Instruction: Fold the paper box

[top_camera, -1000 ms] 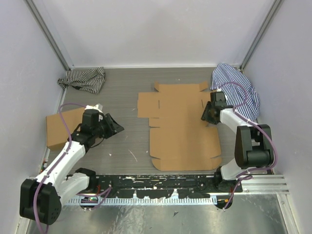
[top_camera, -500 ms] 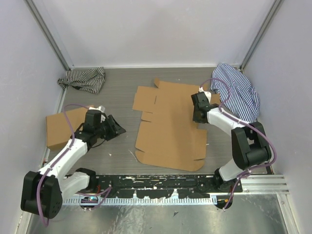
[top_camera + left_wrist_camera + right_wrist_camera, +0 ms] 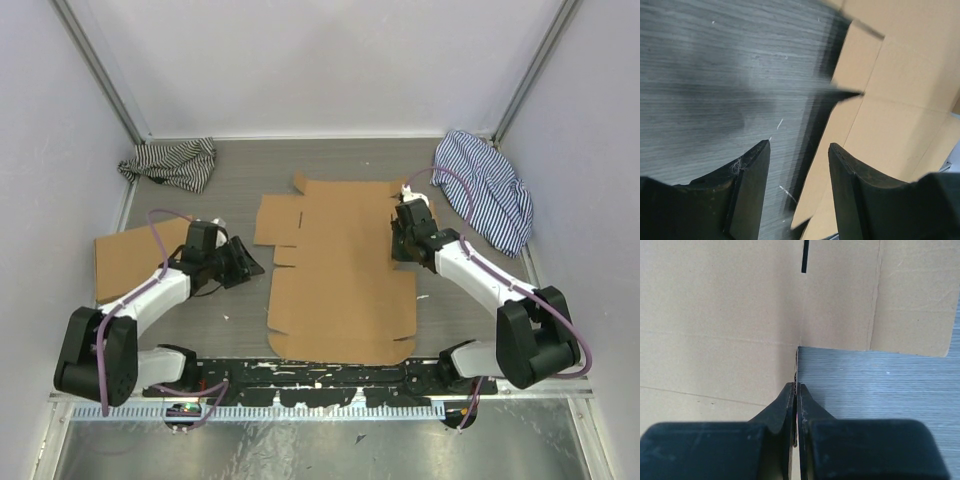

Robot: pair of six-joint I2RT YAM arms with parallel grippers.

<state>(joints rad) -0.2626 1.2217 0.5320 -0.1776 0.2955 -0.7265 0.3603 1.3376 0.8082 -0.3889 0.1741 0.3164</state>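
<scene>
The paper box (image 3: 340, 275) is an unfolded brown die-cut sheet with flaps and slits, lying flat in the middle of the table. My right gripper (image 3: 400, 250) is shut on its right edge; in the right wrist view the fingers (image 3: 796, 390) pinch the thin cardboard edge (image 3: 740, 340). My left gripper (image 3: 255, 268) is open and empty, just left of the sheet's left edge. In the left wrist view the open gripper (image 3: 799, 147) stands over the table with the sheet's edge (image 3: 880, 130) just ahead and to the right.
A second flat brown cardboard box (image 3: 130, 258) lies at the left by the wall. A dark striped cloth (image 3: 170, 162) sits at the back left. A blue striped cloth (image 3: 487, 190) lies at the back right. Walls close in on three sides.
My right gripper has dragged the sheet to the left and turned it. My left gripper has moved down.
</scene>
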